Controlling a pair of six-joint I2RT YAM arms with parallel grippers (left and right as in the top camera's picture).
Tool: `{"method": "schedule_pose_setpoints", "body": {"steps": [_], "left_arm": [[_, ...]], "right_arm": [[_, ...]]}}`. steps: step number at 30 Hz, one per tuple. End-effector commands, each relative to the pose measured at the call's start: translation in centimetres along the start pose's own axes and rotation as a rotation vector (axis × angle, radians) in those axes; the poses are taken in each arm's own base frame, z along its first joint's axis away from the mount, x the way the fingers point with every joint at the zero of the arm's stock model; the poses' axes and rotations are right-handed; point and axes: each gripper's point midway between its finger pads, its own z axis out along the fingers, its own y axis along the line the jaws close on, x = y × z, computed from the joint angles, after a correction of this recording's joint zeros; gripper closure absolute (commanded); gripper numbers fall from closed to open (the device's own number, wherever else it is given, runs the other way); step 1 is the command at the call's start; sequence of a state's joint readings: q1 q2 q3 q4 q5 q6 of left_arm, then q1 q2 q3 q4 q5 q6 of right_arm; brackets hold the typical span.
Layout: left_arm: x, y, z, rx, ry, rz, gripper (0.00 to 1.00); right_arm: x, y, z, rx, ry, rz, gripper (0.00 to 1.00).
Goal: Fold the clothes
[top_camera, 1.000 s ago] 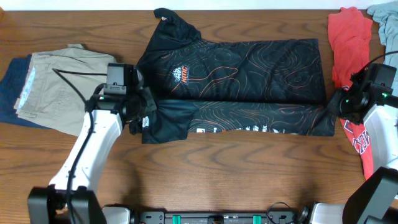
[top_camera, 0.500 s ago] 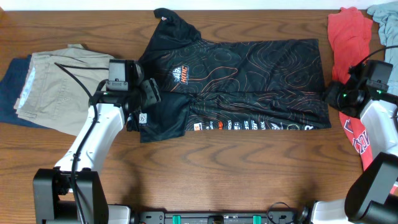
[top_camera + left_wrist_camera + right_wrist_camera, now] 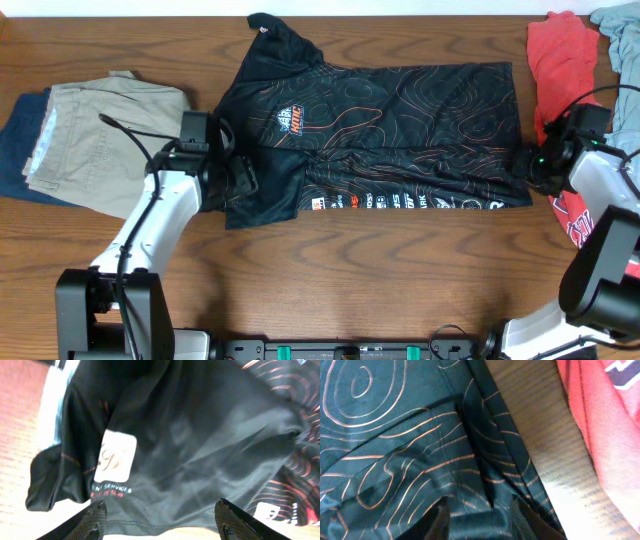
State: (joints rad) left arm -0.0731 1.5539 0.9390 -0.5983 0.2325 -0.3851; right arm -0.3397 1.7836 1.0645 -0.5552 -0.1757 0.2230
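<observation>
The black jersey (image 3: 400,110) lies flat across the middle of the table, its near long edge folded up so the row of white sponsor lettering faces up. My left gripper (image 3: 238,178) is at the left sleeve end. In the left wrist view it (image 3: 161,517) stands open wide, the dark sleeve cloth (image 3: 190,435) with its white label just beyond the fingertips. My right gripper (image 3: 528,163) sits over the right hem. In the right wrist view it (image 3: 482,520) has its fingers apart, with contour-printed cloth (image 3: 395,435) lying between and under them.
Beige trousers (image 3: 100,130) lie on a dark blue garment (image 3: 15,130) at the left. A red T-shirt (image 3: 560,60) lies down the right side, close to my right arm, and shows in the right wrist view (image 3: 605,425). A grey garment (image 3: 620,30) fills the top right corner.
Both grippers were shut on the jersey's near edge and have let go. The folded edge now lies flat, slightly farther up the table. The left gripper has drawn back a little.
</observation>
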Motion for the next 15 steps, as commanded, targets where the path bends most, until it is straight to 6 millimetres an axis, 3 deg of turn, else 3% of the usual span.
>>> {"method": "schedule_pose_setpoints", "body": {"steps": [1,6,11,15], "left_arm": [[0.4,0.5,0.3,-0.015,0.011,0.003,0.29],[0.4,0.5,0.3,-0.016,0.011,0.002,0.29],[0.4,0.5,0.3,-0.015,0.011,0.002,0.29],[0.4,0.5,0.3,-0.016,0.011,0.002,0.29]], "right_arm": [[0.3,0.5,1.1,-0.008,0.017,-0.017,0.65],[-0.2,1.6,2.0,-0.047,0.001,-0.038,0.71],[-0.9,2.0,2.0,-0.055,-0.029,-0.05,0.99],[-1.5,2.2,2.0,-0.061,-0.056,-0.054,0.99]]}}
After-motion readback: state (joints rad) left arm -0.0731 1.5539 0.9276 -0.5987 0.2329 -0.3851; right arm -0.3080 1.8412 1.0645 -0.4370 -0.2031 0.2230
